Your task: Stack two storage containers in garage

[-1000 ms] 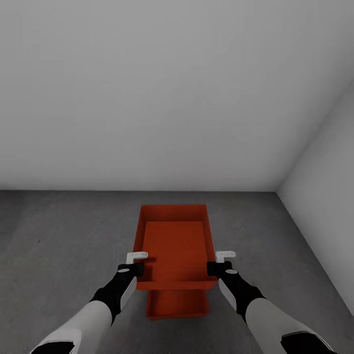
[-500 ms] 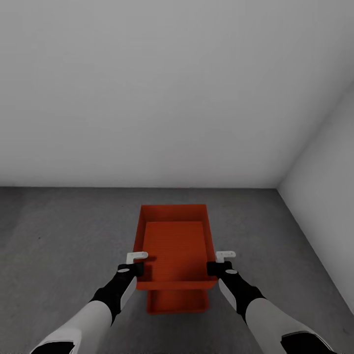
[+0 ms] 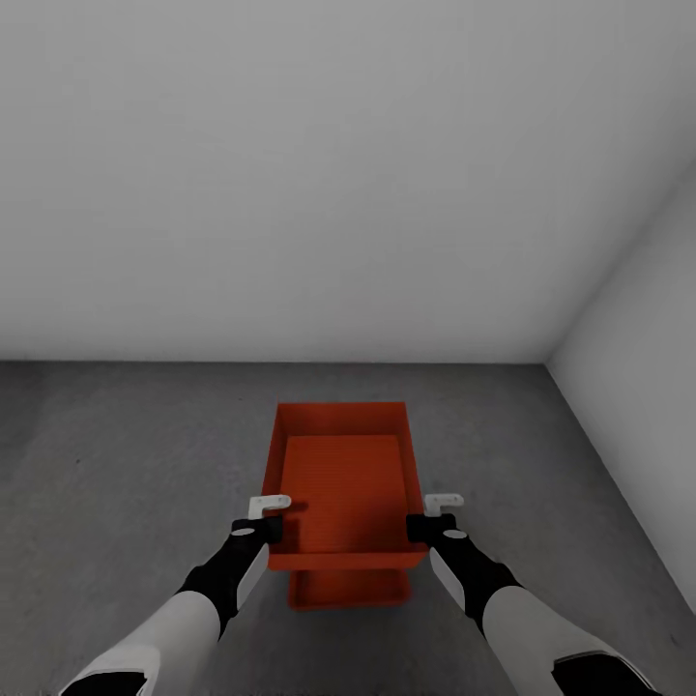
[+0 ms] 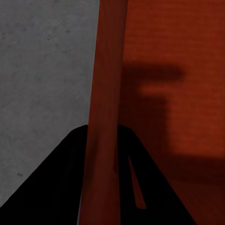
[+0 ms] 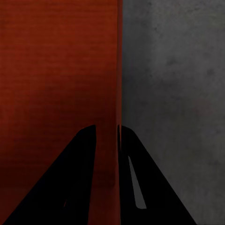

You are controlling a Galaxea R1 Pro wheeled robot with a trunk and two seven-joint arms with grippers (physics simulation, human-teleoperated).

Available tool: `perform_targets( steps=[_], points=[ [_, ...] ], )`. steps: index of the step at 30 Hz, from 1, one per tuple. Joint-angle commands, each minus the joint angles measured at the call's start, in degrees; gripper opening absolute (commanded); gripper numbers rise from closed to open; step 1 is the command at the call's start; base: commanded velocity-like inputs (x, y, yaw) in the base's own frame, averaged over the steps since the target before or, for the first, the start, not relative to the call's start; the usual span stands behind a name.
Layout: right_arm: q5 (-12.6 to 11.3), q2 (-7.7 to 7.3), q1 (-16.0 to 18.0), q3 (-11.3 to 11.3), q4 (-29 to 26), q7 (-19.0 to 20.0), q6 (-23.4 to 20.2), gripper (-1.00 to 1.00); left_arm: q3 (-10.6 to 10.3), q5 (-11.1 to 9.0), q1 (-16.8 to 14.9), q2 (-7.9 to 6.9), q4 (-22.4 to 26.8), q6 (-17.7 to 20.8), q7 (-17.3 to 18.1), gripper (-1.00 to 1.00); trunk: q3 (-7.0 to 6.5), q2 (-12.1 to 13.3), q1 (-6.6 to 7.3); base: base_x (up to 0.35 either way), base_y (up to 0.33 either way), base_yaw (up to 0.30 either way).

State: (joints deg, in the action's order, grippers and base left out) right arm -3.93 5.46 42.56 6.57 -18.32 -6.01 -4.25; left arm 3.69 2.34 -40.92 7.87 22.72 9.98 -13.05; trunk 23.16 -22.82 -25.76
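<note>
1. The garage: a dark grey concrete floor (image 3: 126, 483) meets plain white-grey walls (image 3: 338, 193), with a corner off to the robot's right.
2. The upper storage container (image 3: 343, 483), red-orange and lidless, is held between the two arms straight ahead of the robot, its long axis running away from the robot toward the far wall.
3. The lower storage container (image 3: 348, 590) lies on the floor directly beneath it; only its near end shows, poking out toward the robot past the upper one's near wall.
4. The left gripper (image 3: 259, 528) has its fingers closed over the upper container's left long wall; in the left wrist view the wall (image 4: 105, 117) runs between the dark fingers (image 4: 61, 187).
5. The right gripper (image 3: 432, 527) pinches the right long wall the same way, the thin wall (image 5: 117, 93) passing between its fingers (image 5: 79, 178).
6. Both arms are equally near, one on each side near the near end.
7. The relation that matters: the held bin sits above the floor bin, long axes parallel, but offset toward the far wall. By my judgement, lowering it squarely calls for drawing it slightly back toward the robot first, then releasing both sides together.
</note>
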Motion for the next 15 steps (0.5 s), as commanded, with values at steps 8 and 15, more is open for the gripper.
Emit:
perform_targets(
  steps=[8, 15],
  points=[
    [-1.17, -0.01, -0.01, -0.06, -0.05, 0.03, -0.32, -1.00, 3.86, -0.32, -0.04, 0.07, 2.84, 0.48, -2.90, -1.00, 0.83, -0.10, -0.02, 0.000, 0.000, 0.000],
    [-1.17, -0.01, -0.01, -0.06, -0.05, 0.03, -0.32, -1.00, 3.86, -0.32, -0.04, 0.09, 2.85, 0.48, -2.91, -1.00, 1.47, -0.10, -0.02, 0.000, 0.000, 0.000]
  ],
)
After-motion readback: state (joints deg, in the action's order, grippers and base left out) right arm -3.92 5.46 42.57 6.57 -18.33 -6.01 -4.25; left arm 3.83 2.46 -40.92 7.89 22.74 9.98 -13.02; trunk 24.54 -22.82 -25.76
